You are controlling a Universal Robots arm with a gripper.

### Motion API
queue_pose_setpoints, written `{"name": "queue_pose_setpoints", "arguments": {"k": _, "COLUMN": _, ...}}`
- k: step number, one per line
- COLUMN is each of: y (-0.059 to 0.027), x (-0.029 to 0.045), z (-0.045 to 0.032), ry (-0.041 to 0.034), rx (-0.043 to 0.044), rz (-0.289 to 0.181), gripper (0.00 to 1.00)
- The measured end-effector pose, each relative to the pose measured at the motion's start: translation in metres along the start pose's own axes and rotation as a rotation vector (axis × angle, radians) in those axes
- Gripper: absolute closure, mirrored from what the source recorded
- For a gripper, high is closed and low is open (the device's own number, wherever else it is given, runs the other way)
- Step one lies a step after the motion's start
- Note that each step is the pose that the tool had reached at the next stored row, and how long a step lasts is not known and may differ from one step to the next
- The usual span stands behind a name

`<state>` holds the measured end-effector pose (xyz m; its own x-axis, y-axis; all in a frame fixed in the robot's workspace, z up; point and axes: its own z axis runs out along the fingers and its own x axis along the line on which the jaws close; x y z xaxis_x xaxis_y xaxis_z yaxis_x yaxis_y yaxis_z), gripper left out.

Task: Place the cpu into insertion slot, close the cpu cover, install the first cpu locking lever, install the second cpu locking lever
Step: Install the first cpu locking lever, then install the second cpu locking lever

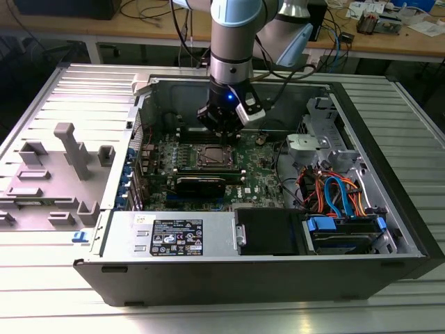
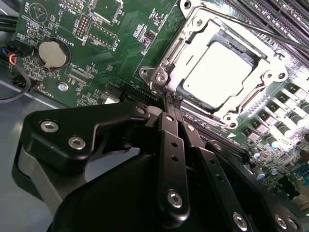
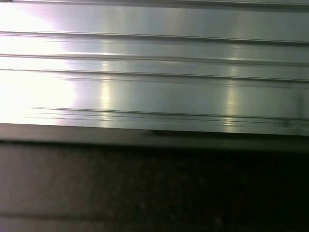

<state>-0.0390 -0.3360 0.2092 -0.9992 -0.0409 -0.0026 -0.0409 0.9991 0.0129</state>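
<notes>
Ribbed aluminium table (image 1: 42,292) under everything, wooden workbench (image 1: 139,31) with cables behind. Open computer case (image 1: 389,209) lying on its side on the table, removed side panel (image 1: 62,139) with grey plastic brackets at exterior view's left. Inside the case: black drive box (image 1: 268,231) along the near edge, power supply with label (image 1: 174,235) beside it, bundle of orange and blue cables (image 1: 341,191) toward exterior view's right. Green motherboard (image 1: 261,167) on the case floor. Robot arm (image 1: 233,35) coming down from above into the case, blue light lit near the wrist.

Gripper (image 1: 221,126) hanging just over the far edge of the insertion slot (image 1: 212,157) in exterior view. In second wrist view, gripper (image 2: 172,100) with fingers (image 2: 170,130) pressed together, tips at the corner of the socket frame, holding nothing visible. Cpu (image 2: 218,69) already seated flat in the insertion slot (image 2: 161,72), pale metal top showing. Cpu cover (image 2: 270,72) down over it, framing the chip through its cut-out. Thin wire locking lever (image 2: 260,30) running along the far side of the socket; cannot tell whether latched. Round coin battery (image 2: 52,53) on the board well apart from the socket. Brushed aluminium ribs (image 3: 154,72) above a dark band in first wrist view.
</notes>
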Motion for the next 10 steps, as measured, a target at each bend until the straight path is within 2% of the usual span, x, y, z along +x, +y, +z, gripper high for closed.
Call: {"name": "queue_pose_setpoints", "arguments": {"k": 10, "y": -0.0024, "x": -0.0001, "z": -0.0004, "ry": 0.0010, "rx": -0.0001, "rz": 0.005, "gripper": 0.89}}
